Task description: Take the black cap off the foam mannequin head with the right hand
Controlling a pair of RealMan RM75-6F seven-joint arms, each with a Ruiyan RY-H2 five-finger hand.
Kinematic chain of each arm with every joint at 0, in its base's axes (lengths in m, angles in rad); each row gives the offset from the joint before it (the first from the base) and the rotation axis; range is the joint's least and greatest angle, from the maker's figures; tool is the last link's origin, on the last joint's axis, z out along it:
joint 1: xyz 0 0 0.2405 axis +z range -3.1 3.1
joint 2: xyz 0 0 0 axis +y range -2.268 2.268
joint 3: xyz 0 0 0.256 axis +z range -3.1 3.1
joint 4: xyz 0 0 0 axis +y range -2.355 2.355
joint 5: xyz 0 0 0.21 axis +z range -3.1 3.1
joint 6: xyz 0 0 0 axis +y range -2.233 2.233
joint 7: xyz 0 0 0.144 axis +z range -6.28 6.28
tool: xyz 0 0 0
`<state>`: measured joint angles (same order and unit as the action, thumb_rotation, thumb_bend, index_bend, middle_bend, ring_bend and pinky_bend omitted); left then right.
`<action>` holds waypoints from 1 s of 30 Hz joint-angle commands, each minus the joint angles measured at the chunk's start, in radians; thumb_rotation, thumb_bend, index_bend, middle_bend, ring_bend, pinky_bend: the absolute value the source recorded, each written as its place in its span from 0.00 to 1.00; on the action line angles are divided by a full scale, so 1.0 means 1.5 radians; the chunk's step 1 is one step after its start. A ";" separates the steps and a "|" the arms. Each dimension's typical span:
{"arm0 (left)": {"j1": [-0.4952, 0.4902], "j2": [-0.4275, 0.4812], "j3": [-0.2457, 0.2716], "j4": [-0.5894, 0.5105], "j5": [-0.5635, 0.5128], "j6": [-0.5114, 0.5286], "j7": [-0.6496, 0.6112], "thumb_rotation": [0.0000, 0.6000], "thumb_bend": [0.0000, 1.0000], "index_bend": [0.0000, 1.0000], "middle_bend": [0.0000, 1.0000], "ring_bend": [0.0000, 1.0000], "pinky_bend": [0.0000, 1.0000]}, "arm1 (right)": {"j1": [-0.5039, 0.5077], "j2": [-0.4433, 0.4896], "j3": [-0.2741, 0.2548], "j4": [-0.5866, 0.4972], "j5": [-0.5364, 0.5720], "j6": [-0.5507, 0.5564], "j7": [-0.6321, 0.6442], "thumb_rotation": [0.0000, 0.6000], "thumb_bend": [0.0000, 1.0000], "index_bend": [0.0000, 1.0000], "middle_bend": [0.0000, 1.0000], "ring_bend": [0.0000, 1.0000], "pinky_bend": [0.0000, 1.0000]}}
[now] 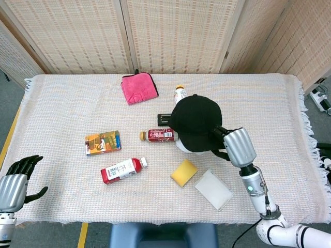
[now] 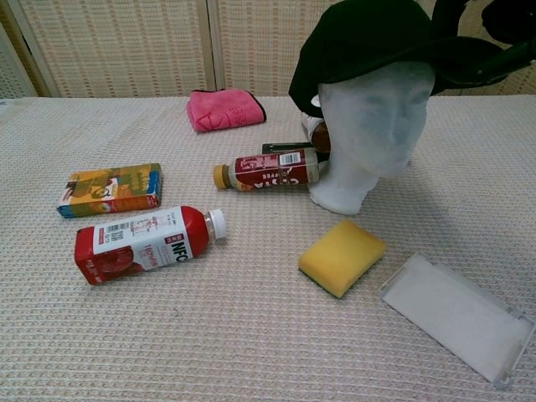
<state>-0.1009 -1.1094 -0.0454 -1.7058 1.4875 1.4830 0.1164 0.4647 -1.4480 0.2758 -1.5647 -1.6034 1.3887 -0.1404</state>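
The black cap (image 1: 196, 121) (image 2: 377, 42) sits on the white foam mannequin head (image 2: 373, 134) at the table's middle, brim pointing to the front right. My right hand (image 1: 235, 147) (image 2: 502, 38) is at the brim's tip. In the chest view its dark fingers spread above the brim and the thumb lies just under it. A firm grip does not show. My left hand (image 1: 13, 183) hangs off the table's front left corner with its fingers apart, holding nothing.
A brown drink bottle (image 1: 158, 135) lies left of the mannequin, with another bottle (image 1: 180, 93) and a dark flat object (image 1: 164, 119) behind it. A yellow sponge (image 1: 184, 172) and a clear tray (image 1: 213, 189) lie in front. Further left are a red bottle (image 1: 121, 170), an orange carton (image 1: 103, 142) and a pink cloth (image 1: 139, 88).
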 commanded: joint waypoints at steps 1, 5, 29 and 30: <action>0.001 0.001 0.000 -0.001 -0.002 0.000 0.000 1.00 0.22 0.20 0.19 0.17 0.21 | 0.011 -0.024 0.003 0.031 -0.008 0.019 0.021 1.00 0.34 0.68 0.66 0.91 1.00; 0.000 0.003 -0.001 -0.002 -0.003 -0.001 0.001 1.00 0.22 0.20 0.19 0.17 0.21 | 0.021 -0.045 0.007 0.063 -0.014 0.038 0.039 1.00 0.41 0.80 0.73 0.94 1.00; -0.008 -0.003 -0.005 0.003 -0.007 -0.010 0.002 1.00 0.22 0.20 0.18 0.17 0.21 | 0.125 -0.069 0.113 0.194 0.068 0.026 0.012 1.00 0.47 0.87 0.78 0.97 1.00; -0.009 -0.004 -0.006 0.003 -0.007 -0.011 0.003 1.00 0.22 0.20 0.18 0.17 0.21 | 0.130 -0.064 0.118 0.202 0.072 0.024 0.014 1.00 0.47 0.87 0.78 0.97 1.00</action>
<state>-0.1139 -1.1150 -0.0539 -1.7017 1.4768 1.4671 0.1208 0.6515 -1.5504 0.4444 -1.2745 -1.5048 1.4305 -0.1217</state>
